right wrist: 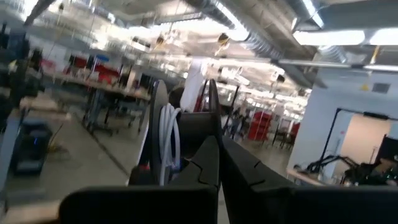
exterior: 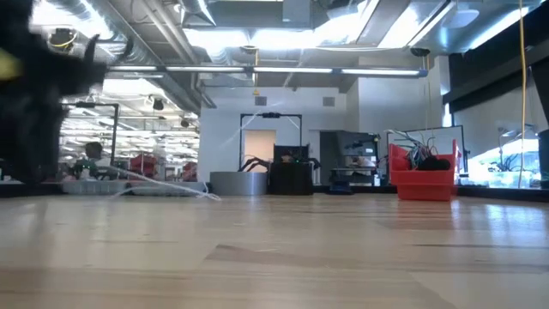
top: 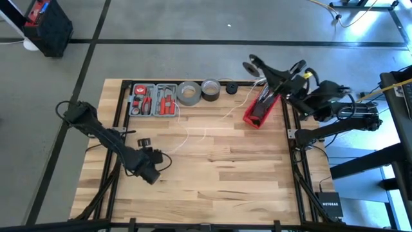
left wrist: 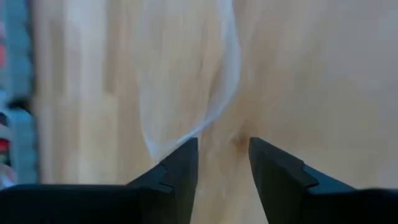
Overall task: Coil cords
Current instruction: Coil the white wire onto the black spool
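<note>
Two arms, one white cord (top: 193, 132) on the wooden table (top: 244, 174).

From above we see the left gripper (top: 159, 158) low over the table's left half, with the thin white cord trailing from near it across the boards toward the red bin (top: 261, 108) at the far right. Its wrist view adds what the overhead cannot: the left gripper (left wrist: 222, 163) has its fingers spread with bare wood between them, and the cord (left wrist: 217, 93) curves just ahead of the tips, not pinched. Our low view shows the cord (exterior: 163, 182) as a pale line lying toward the grey tape roll (exterior: 238, 183). The right gripper (top: 256, 65) moves near the far right corner; its wrist view shows the fingers (right wrist: 208, 165) pressed together, holding a black spool of white cord.
</note>
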Robot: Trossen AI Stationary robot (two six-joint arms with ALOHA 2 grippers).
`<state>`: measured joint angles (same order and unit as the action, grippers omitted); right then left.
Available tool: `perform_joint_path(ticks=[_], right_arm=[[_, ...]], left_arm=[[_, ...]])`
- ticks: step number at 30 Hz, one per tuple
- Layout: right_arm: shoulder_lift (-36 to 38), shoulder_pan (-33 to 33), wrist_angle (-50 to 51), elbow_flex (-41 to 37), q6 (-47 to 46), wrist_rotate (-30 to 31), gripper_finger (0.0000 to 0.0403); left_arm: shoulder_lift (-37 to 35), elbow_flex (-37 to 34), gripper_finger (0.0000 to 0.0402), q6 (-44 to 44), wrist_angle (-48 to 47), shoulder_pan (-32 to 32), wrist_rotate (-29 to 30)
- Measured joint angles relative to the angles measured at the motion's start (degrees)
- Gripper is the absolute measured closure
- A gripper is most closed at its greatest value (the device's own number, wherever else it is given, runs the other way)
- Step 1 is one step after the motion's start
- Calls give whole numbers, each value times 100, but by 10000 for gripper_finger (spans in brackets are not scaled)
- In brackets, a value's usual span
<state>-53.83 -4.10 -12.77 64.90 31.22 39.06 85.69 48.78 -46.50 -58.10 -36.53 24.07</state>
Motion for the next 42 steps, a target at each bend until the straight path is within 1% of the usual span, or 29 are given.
perform_joint_path(ticks=[3,5,8,10,12,13,15,16,17,19,20,21,22,24,25,27,29,31,32,35,38,40,42], right_arm=[[-31,0,504,-2,-258,11,397],[-58,0,728,-2,-381,37,397],[-114,0,935,-4,-532,44,397],[-154,0,1049,-4,-599,44,397],[-236,0,1031,-4,-739,-26,397],[-287,0,980,-4,-837,-127,397],[-404,0,974,-2,-900,-330,397],[-494,0,969,-2,-933,-421,397],[-594,0,968,-2,-976,-497,397],[-819,0,969,-2,-1047,-613,397],[-950,0,966,-2,-1112,-623,397],[-1094,0,943,-2,-1181,-618,397],[-1226,0,921,-2,-1260,-589,397],[-1506,0,889,-3,-1324,-501,397],[-1636,0,818,-4,-1326,-450,397],[-1876,-2,641,-4,-1356,-358,397],[-2057,-7,484,-7,-1498,-369,397],[-2218,-50,61,-188,-1621,-407,397],[-2275,-85,-203,-349,-1616,-402,397],[-2349,-202,-1076,-911,-1565,-371,397],[-2332,-419,-2218,-1421,-1430,-417,397],[-2328,-570,-2746,-1708,-1366,-423,397],[-2331,-725,-3173,-1976,-1269,-383,397]], left_arm=[[-15,508,263,9,-543,1,194],[-35,789,262,12,-654,-3,206],[-31,1002,262,101,-746,1,-99],[-31,1099,262,341,-780,33,-305],[-31,1203,262,590,-699,92,-213],[-31,1267,262,752,-668,124,-55],[-31,1361,262,1119,-479,197,492],[-33,1383,262,1353,-278,237,884],[-39,1387,262,1625,0,277,1429],[-54,1354,262,2105,784,394,2545],[-58,1341,262,2494,1254,480,2946],[-59,1339,262,2976,1710,591,3181],[-58,1334,262,3516,2189,723,3281],[-57,1330,262,4511,3178,980,3283],[-59,1332,262,4857,3627,1095,3233],[-61,1332,262,5258,4189,1308,2907],[-61,1332,262,5309,4381,1478,2273],[-61,1252,262,5390,4457,1633,1655],[-61,1165,262,5456,4518,1703,1565],[-172,825,262,5414,4666,1900,1532],[-431,414,262,5511,5755,2069,1527],[-545,162,262,5668,6706,2155,1477],[-584,-39,262,5767,7397,2224,1280]])
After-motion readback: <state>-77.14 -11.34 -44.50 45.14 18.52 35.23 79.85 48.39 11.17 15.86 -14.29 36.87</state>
